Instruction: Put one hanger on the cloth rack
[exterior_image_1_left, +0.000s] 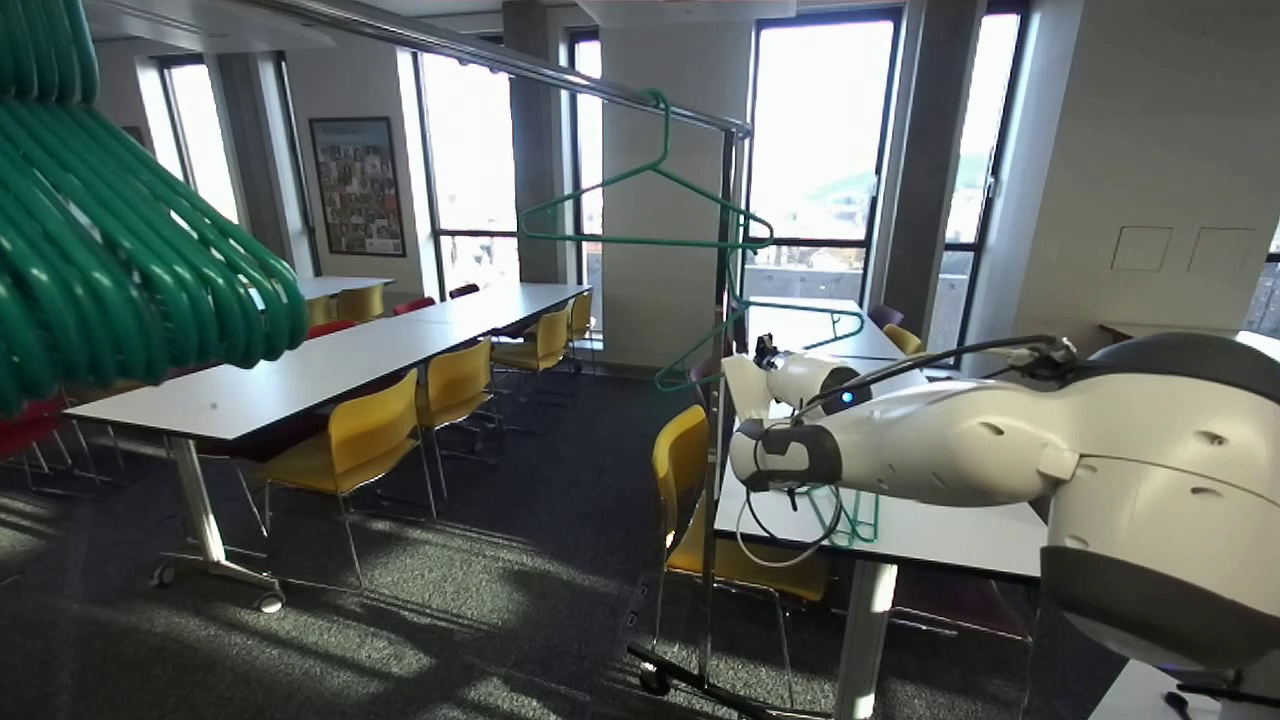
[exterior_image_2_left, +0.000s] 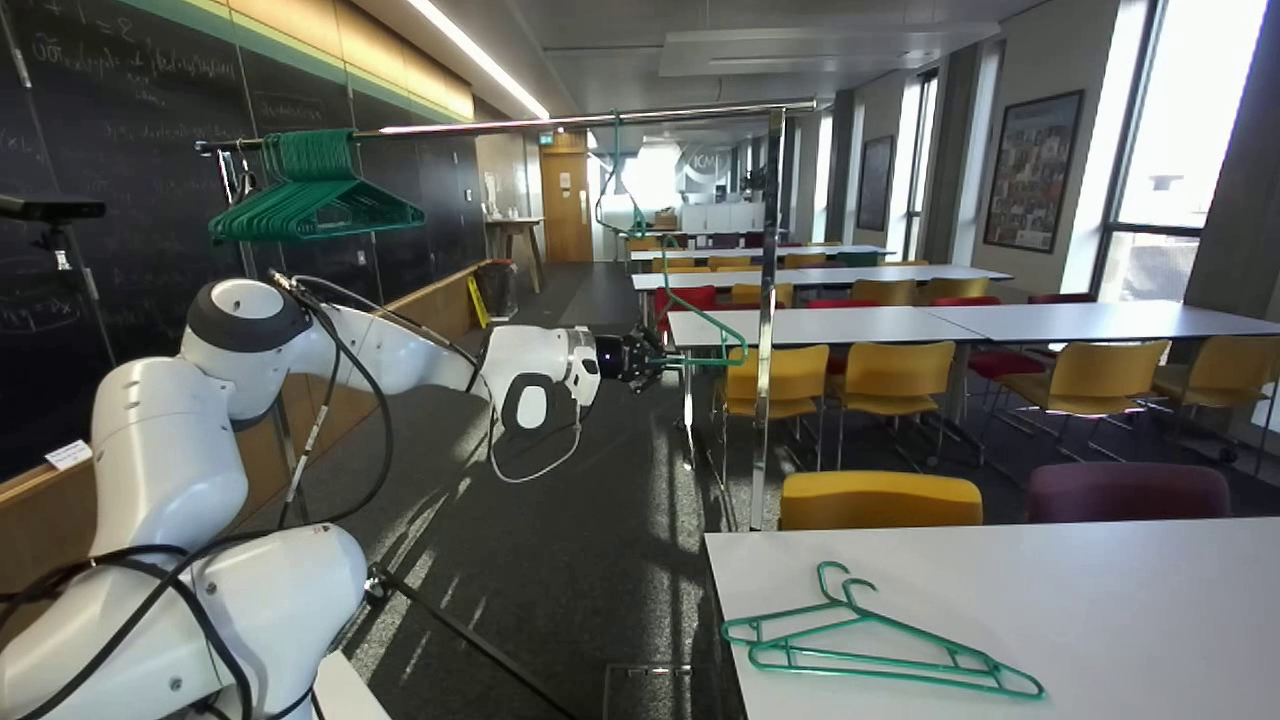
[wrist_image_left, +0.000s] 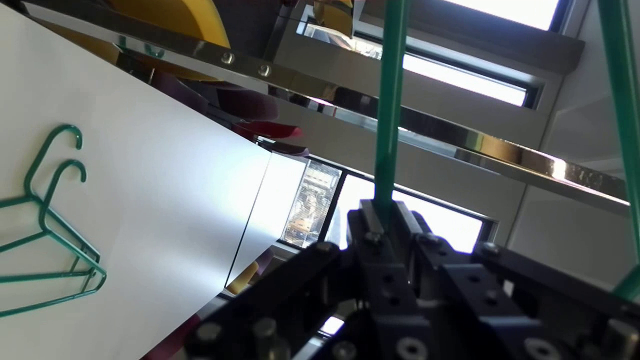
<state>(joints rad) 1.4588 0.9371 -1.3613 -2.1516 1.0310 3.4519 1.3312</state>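
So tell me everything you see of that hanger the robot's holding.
The hanger is a slim green triangle of smooth, plastic-looking tubing, with a bottom bar and a top hook. The robot's fingers pinch one of its tubes. In an exterior view it looks tilted, near the rack but not hooked onto it; whether they touch is unclear.

In both exterior views, bunched clothes hangers (exterior_image_2_left: 316, 195) hang left of a lone hanger (exterior_image_1_left: 640, 240) on the garment rack (exterior_image_2_left: 768, 290). The end effector (wrist_image_left: 385, 215) holds a lower hanger (wrist_image_left: 391, 100). Two hangers (exterior_image_2_left: 880, 617) overlap on the surface (exterior_image_2_left: 1150, 600).
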